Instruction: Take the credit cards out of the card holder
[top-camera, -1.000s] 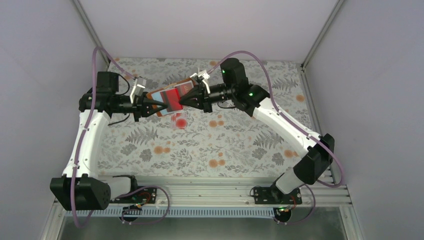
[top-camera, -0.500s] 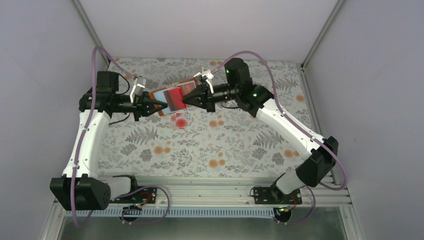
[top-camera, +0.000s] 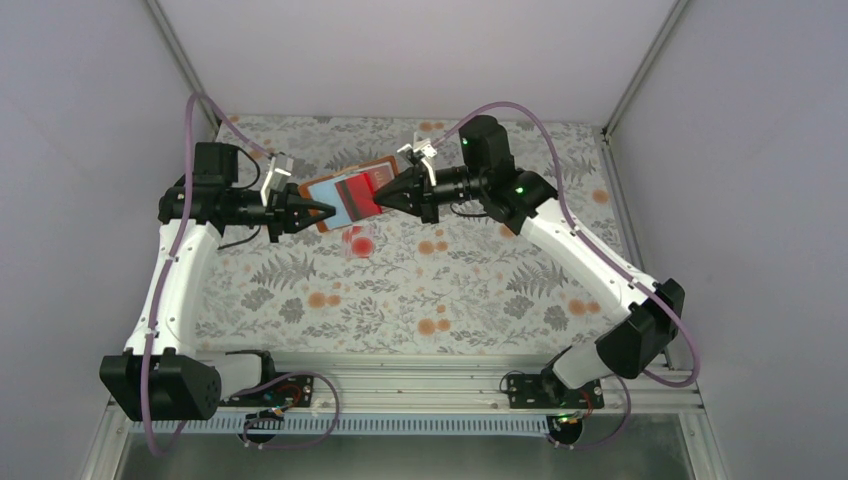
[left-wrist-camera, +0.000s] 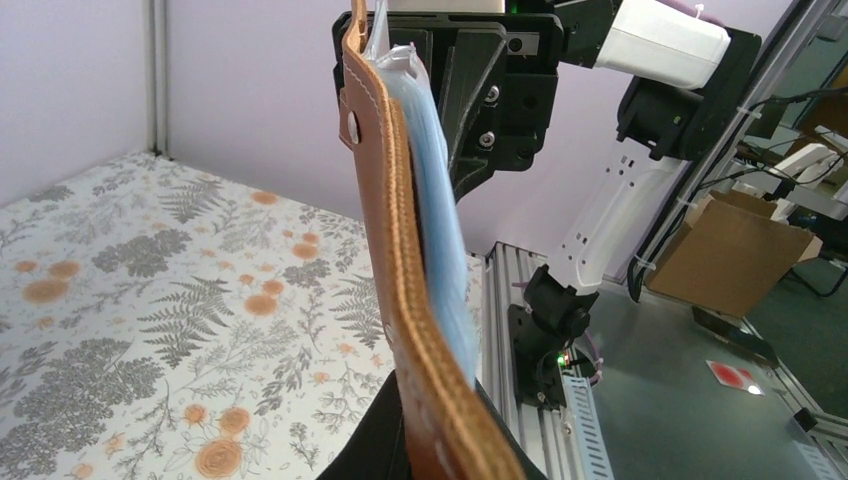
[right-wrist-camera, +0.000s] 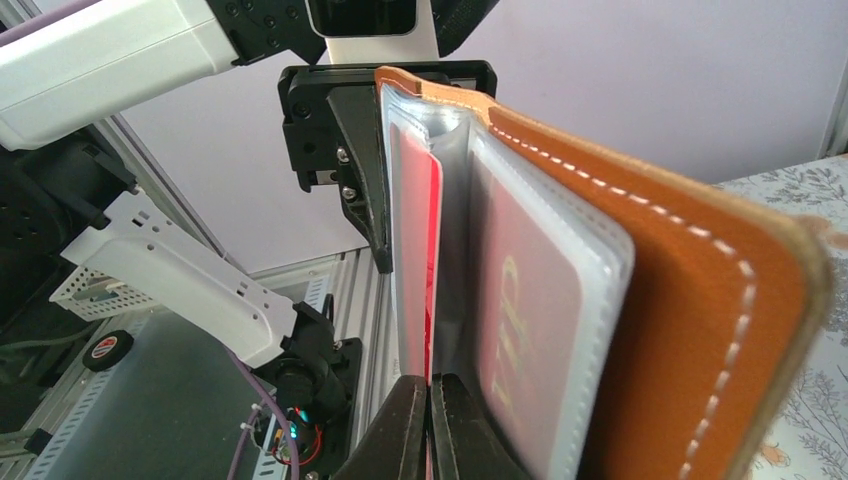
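Your left end effector (top-camera: 318, 210) clamps the card holder (top-camera: 340, 192) aloft from 9 o'clock. Your right end effector (top-camera: 385, 196), from 3 o'clock, pinches the red card (right-wrist-camera: 431, 250) in its sleeve (right-wrist-camera: 405, 200). Risk: sleeve friction pulls the card holder from your left grip, or the thin card slips.

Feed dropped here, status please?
Left gripper shut on brown leather card holder. Right gripper shut on solid red card. Pale red-blotched card on table. Nothing blocking.

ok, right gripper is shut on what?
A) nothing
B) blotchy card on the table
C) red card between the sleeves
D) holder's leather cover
C: in the right wrist view the right gripper pinches the edge of the red card, which stands between the clear sleeves of the card holder.
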